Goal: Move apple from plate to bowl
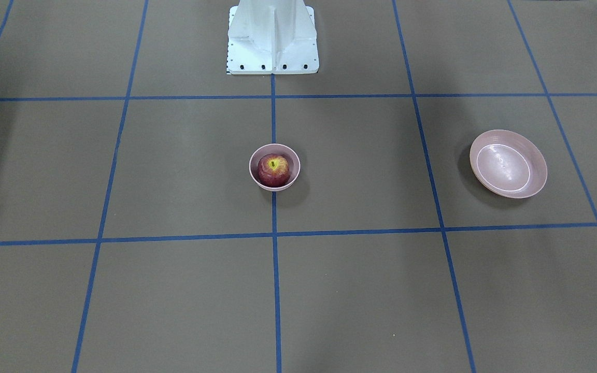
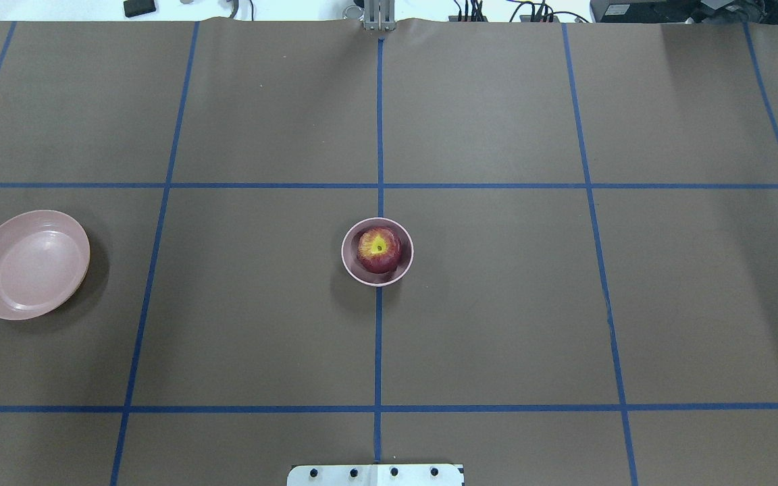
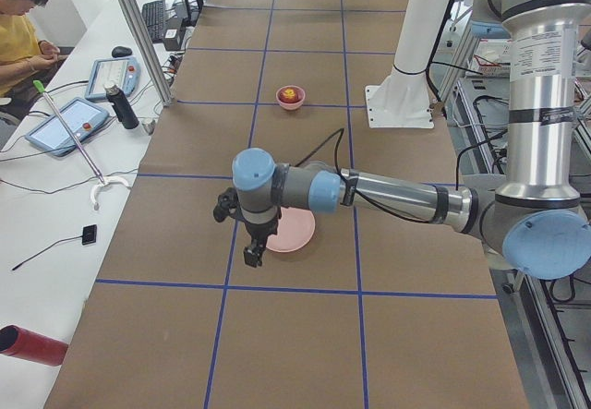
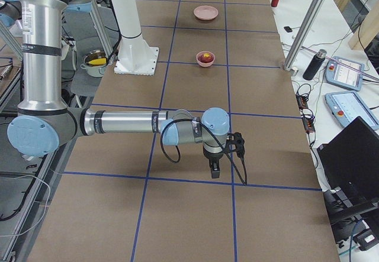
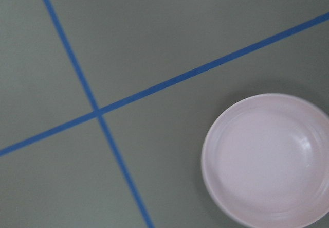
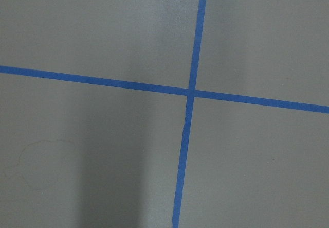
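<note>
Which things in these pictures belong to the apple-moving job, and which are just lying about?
Belong to the job: apple, sitting in the bowl; plate, empty.
Just lying about, off the brown mat: black bottle; blue-edged tablet; red cylinder; laptop.

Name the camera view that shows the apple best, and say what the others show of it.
Overhead exterior: the apple is sharp and unblocked, its yellow stem patch facing up, sitting in the bowl. The front-facing view shows it nearly as well. Both side views show it small and far away. Neither wrist camera shows it.
</note>
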`<state>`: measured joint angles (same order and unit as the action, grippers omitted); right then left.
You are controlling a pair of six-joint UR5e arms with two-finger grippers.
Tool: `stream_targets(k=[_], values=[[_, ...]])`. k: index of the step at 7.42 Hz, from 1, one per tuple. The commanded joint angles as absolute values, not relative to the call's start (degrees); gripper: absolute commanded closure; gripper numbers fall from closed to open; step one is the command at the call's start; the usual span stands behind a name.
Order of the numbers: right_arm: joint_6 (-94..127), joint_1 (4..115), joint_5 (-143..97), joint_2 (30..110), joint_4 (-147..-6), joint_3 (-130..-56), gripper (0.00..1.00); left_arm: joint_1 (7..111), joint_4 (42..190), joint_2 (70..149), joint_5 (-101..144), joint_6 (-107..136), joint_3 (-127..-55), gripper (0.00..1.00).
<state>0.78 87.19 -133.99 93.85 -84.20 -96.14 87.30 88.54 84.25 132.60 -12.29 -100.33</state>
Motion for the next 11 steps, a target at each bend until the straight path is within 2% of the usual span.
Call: stream_targets(k=[1,11], values=[[0.79,87.19,-134.03,93.69,-84.2,-96.06,0.0,92.46,90.79,82.79,133.15,-12.93,-96.15,0.02],[0.88,87.19,-134.03,93.78,-84.2,-96.06,0.0,92.72,93.52,83.06,138.43,-4.04,-96.33,0.02]])
